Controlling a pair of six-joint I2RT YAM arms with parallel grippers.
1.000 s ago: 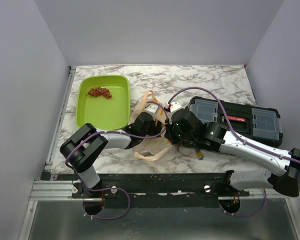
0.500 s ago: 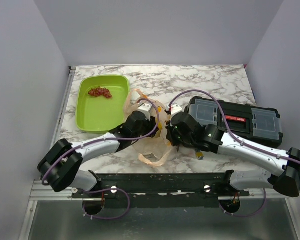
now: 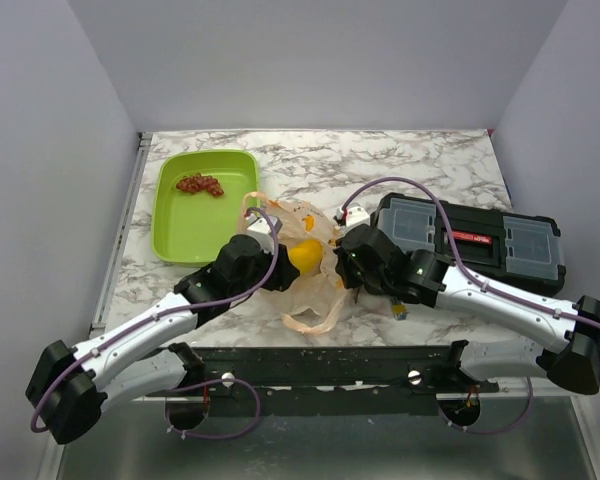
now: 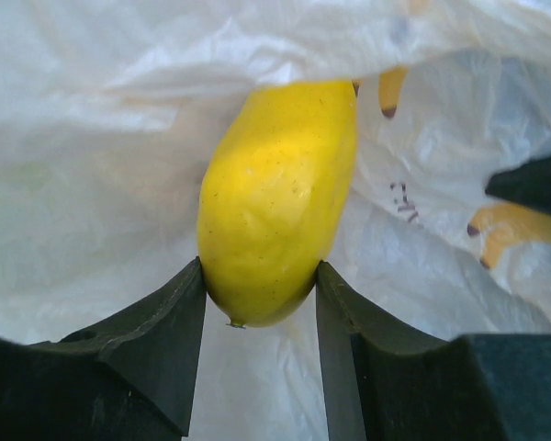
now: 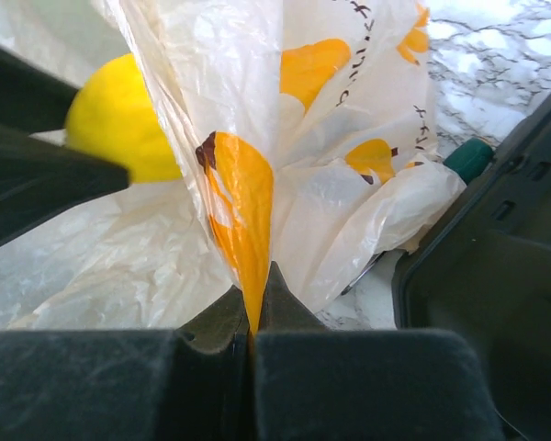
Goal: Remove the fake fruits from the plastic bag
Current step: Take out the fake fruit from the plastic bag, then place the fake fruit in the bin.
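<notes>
clearly the left claw (image 4: 259,280) gripped the mango (image 4: 275,184) by its narrow end in the mouth of the bag (image 5: 349,220), whose thin film the right claw (image 5: 253,308) pinched; smooth, hard, likely slippery, it wanted a mid-body hold.

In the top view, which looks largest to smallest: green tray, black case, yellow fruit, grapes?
1. Black case and green tray: about alike, not ranked.
2. Yellow fruit and grapes: both small, also about alike.

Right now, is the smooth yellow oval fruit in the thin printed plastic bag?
Yes, in the bag's mouth: left hand grips the fruit, bag film over only its far tip.
</notes>
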